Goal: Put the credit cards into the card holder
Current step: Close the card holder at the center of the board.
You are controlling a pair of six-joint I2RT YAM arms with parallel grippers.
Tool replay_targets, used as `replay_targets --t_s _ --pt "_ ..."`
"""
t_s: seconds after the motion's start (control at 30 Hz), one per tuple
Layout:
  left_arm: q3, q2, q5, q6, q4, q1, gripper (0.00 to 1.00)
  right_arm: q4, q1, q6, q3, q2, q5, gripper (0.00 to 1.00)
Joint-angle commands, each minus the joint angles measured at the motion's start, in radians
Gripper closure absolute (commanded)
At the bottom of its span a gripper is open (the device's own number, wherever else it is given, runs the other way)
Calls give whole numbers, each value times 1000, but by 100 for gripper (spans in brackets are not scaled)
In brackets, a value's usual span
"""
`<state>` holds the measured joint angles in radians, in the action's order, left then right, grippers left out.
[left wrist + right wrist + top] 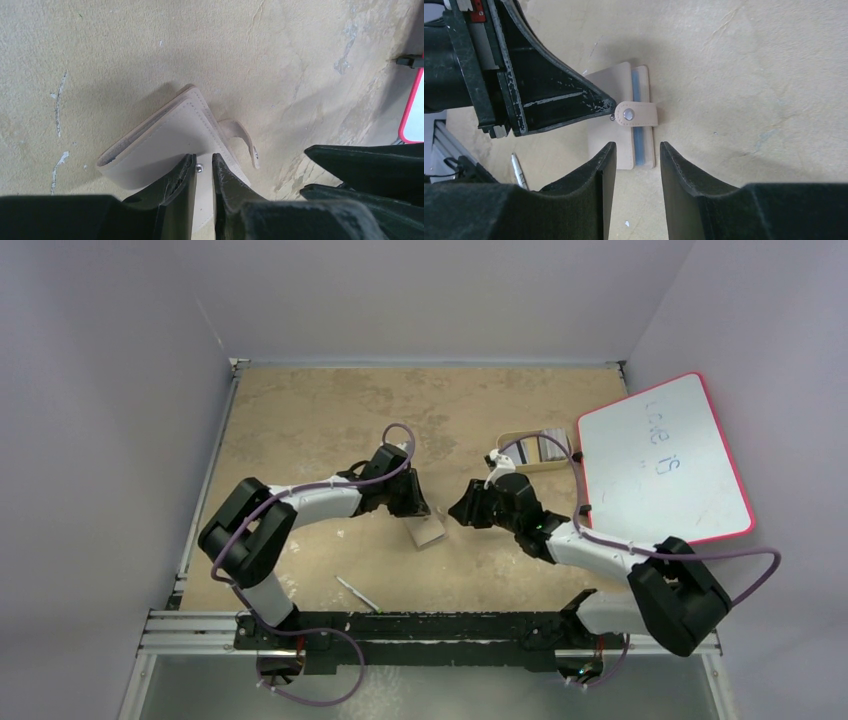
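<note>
Watching left gripper (202, 162): jaws narrow at the card holder (160, 145) snap, I can't tell if they grip. Right gripper (636, 150) hangs part-open, empty. Credit cards (541, 448) sit at 1 o'clock. Risk: cover slips, holder skids.

Soft, even light from above; my right fingers (584, 200) blur up close, and faint shadow edges the card holder (165, 145).
</note>
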<state>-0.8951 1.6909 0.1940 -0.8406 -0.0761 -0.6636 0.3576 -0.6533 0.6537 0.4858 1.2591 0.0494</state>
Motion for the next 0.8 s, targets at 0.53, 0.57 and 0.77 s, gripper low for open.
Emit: replay_targets --t_s 0.53,0.57,0.77 --pt "-93 -48 -158 9 -191 -4 82 102 43 -33 103 149 156 66" --pt "-95 -47 -164 13 -192 -4 82 99 44 -34 108 149 157 66" --pt "-85 -6 -158 32 -147 -4 82 77 55 -54 132 176 165 66"
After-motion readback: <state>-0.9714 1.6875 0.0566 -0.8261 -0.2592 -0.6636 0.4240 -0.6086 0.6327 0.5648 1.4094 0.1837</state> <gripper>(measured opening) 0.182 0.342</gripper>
